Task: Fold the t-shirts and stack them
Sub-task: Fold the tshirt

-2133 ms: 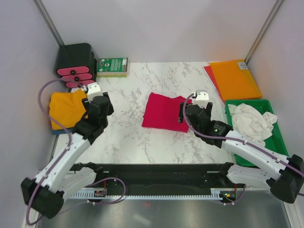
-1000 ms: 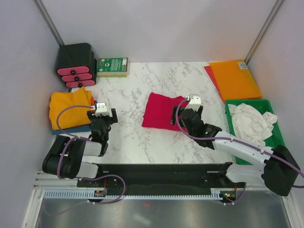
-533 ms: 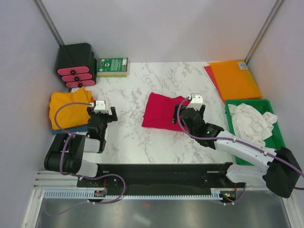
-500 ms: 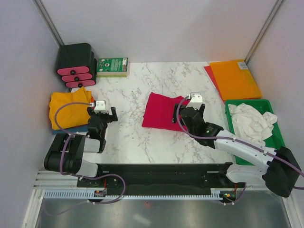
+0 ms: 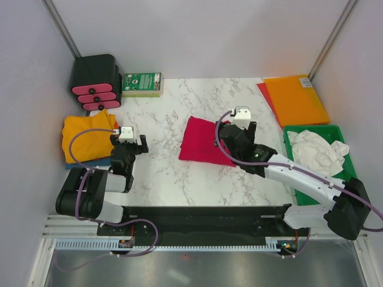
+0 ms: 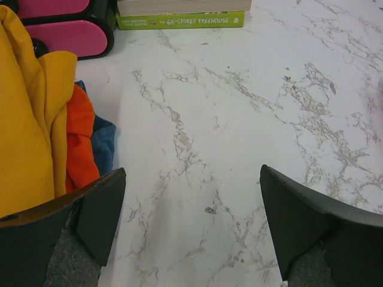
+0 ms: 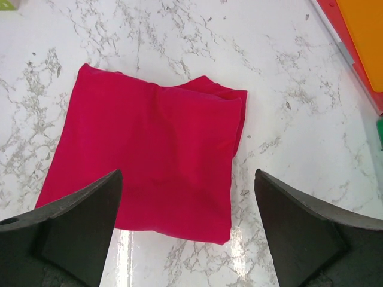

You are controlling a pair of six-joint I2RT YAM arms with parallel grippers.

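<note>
Red t-shirt (image 7: 149, 155) lies folded; right claw (image 7: 188, 236) spread wide above it.

We see a crimson-red cloth t-shirt (image 5: 202, 141) folded into a flat rectangle in the middle of the marble table (image 5: 173, 173). At the table's left edge, a folded golden-yellow cloth t-shirt (image 5: 85, 134) lies atop a blue cloth one (image 6: 105, 149). A white cloth t-shirt (image 5: 317, 152) sits crumpled in the green plastic tray (image 5: 311, 127) at the right edge.
</note>
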